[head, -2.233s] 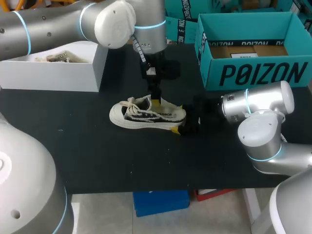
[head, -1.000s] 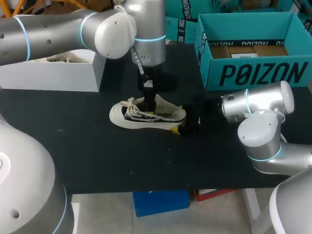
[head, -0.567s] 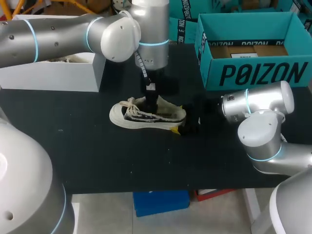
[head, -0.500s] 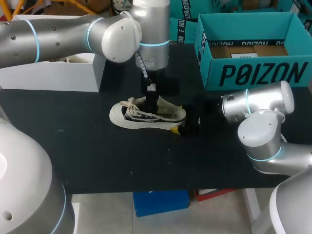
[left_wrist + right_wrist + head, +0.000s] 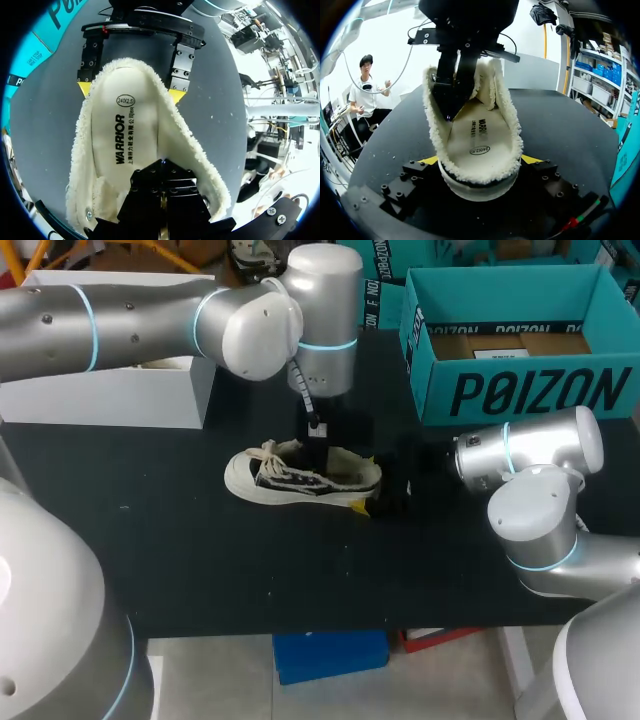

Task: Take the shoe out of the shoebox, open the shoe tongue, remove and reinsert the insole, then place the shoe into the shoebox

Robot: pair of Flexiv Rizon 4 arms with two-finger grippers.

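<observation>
Right fingers (image 5: 429, 160) gripping shoe (image 5: 481, 137), black table (image 5: 200, 560)

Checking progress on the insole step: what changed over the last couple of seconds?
The left gripper came down deeper into the opening of the shoe, and the left arm's wrist shifted toward the teal box. Nothing was visibly grabbed or released. Unchanged: the shoe on the table, and the right gripper shut on its heel.
</observation>
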